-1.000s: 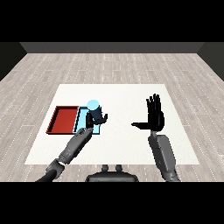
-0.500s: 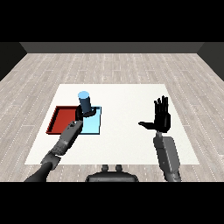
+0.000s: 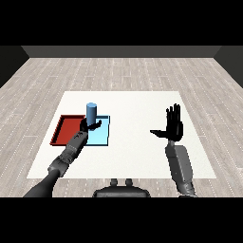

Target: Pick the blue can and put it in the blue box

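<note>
Can [image 3: 91,112]: blue, upright, over the blue tray [image 3: 103,137], beside the red tray [image 3: 64,129]. Left hand [image 3: 90,126] curled round its lower part. Likely rigid, light, smooth; hold at mid-body. No label or writing legible. Right hand [image 3: 173,127]: fingers straight, spread, holding nothing, above the table [image 3: 137,104].

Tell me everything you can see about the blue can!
The blue can is a plain, smooth cylinder with a slightly lighter flat top and no label that shows. It stands upright. The robot's left hand is at its lower part, black fingers curled round it, hiding its base, so whether it rests in the tray or is lifted cannot be told. It is over the far-left part of the light blue tray, close to the red tray.
</note>
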Robot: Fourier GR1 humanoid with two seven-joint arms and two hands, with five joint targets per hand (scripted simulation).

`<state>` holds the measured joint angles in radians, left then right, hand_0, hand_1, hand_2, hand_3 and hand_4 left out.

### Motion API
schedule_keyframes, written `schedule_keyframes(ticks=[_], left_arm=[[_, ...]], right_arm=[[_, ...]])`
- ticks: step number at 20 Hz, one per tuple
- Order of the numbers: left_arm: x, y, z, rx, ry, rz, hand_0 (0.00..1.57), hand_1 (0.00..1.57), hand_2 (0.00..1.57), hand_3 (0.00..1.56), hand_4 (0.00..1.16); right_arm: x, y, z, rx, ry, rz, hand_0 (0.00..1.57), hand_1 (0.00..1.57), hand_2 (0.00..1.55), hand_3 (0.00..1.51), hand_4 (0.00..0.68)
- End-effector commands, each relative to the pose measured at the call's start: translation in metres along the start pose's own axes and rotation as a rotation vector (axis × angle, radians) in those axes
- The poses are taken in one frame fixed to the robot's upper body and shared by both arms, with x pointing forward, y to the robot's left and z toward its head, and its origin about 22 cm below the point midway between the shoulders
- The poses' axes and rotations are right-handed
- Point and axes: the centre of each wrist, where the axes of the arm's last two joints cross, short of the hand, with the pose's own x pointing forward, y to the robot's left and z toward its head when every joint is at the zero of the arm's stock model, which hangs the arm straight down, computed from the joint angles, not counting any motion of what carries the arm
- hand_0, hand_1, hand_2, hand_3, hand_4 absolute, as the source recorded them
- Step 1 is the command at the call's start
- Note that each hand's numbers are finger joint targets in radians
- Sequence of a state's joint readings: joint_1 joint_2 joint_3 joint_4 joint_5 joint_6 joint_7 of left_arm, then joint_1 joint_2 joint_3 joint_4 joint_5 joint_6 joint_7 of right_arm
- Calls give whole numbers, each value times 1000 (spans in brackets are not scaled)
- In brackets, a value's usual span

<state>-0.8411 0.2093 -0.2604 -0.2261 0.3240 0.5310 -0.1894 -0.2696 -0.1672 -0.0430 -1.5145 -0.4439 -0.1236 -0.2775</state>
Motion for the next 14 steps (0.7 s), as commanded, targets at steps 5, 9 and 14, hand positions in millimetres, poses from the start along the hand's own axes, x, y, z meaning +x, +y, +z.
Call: schedule_keyframes(ticks=[5, 9, 14], left_arm=[[-86, -8, 36, -49, 257, -146, 1148, 1148, 1050, 640, 908], [-73, 13, 19, -101, 311, -95, 1348, 1348, 1240, 399, 606], [-56, 1, 16, -41, 212, -290, 0, 0, 0, 0, 96]], right_arm=[[-2, -5, 6, -18, 8, 7, 0, 0, 0, 0, 0], [-19, 10, 8, -2, 1, -8, 0, 0, 0, 0, 0], [-17, 8, 7, 17, -13, -34, 0, 0, 0, 0, 0]])
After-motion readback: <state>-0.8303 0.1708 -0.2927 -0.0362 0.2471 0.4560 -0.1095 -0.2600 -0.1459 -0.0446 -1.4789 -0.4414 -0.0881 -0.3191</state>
